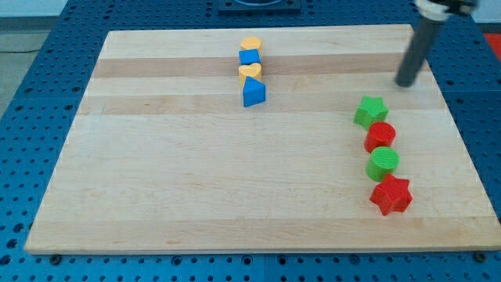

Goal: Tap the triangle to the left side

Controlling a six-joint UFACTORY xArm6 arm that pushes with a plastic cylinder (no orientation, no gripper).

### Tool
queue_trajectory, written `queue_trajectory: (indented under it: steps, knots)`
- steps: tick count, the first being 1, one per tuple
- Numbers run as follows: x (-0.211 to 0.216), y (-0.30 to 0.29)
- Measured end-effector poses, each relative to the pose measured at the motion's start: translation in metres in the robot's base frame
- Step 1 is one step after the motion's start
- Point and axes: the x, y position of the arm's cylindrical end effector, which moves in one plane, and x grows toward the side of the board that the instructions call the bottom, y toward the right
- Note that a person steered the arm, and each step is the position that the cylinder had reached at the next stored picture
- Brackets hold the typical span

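Note:
A blue triangle block (254, 92) sits on the wooden board (196, 188) at the lower end of a short column near the view's top centre. Above it in that column are an orange heart-like block (250, 72), a blue cube (250, 56) and an orange block (250, 43). My tip (405, 84) is the lower end of a dark rod at the view's upper right. It rests on the board far to the right of the triangle, apart from every block.
A second column stands at the view's right: a green star (370, 110), a red cylinder (380, 136), a green cylinder (383, 163) and a red star (391, 195). The green star is just below and left of my tip. Blue pegboard (31, 94) surrounds the board.

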Motion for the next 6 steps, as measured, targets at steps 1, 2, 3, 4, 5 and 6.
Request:
queue_trajectory:
  steps: [1,2,3,4,5,6]
  knots:
    - [0.009,-0.062]
    - [0.047,-0.096]
    - [0.079,-0.155]
    - [0.088,-0.229]
    - [0.077,-0.276]
    - [0.046,-0.276]
